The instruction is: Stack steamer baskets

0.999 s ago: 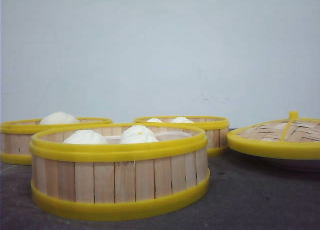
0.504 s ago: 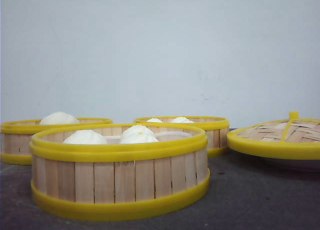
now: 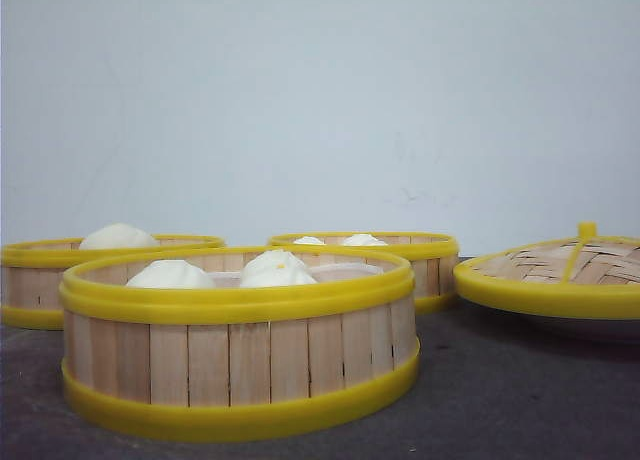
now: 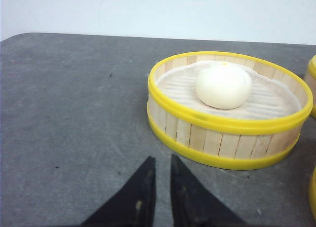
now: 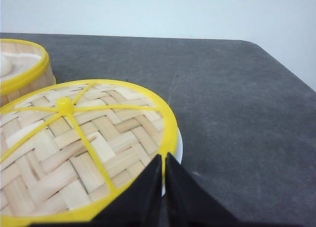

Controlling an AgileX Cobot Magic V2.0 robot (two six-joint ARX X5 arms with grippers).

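Three steamer baskets sit apart on the grey tabletop [image 3: 520, 400], none yet stacked: the nearest basket [image 3: 238, 340] in front, the left basket [image 3: 60, 280] and the rear basket [image 3: 400, 265] behind it, each with white buns inside. The left end effector [image 4: 159, 187] hovers beside the left basket, fingers nearly together and empty. The right end effector [image 5: 163, 187], pinched almost shut on nothing, hangs over the woven lid [image 5: 74, 148] (resting on a white plate [image 5: 178, 148]); all stacking remains.

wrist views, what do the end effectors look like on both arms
Both look alike. The left end effector and the right end effector each have two matte black fingers, wide at the base and tapering to pointed tips. No cables or markings show; the arms themselves are out of view.
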